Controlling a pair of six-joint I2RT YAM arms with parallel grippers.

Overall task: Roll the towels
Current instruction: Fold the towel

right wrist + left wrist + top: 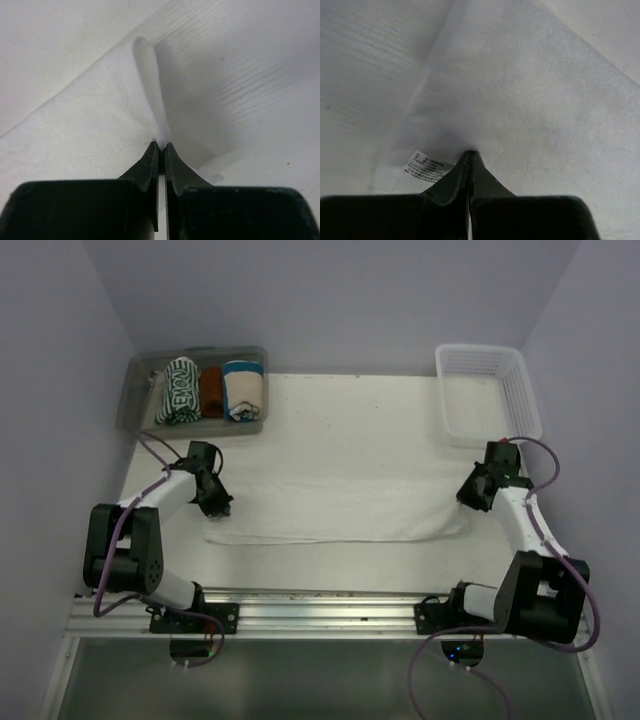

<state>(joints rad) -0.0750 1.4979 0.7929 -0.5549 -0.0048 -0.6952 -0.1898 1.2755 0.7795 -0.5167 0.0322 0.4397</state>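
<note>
white towel (335, 510) lies flat as a long folded band across the near middle of the desk (340, 415). left tool (220, 506) is closed, pinching the towel's left end, just beside the care label (427, 167) (print too small to read). right tool (470, 496) is closed on the towel's right end; a narrow ridge of cloth stands up from its tips. striped towel (180, 390) sits rolled in the clear bin (132, 405) at far left, beside a rust-brown towel (211, 390) and a cream towel (243, 390). white basket (522, 390) stands at far right.
</note>
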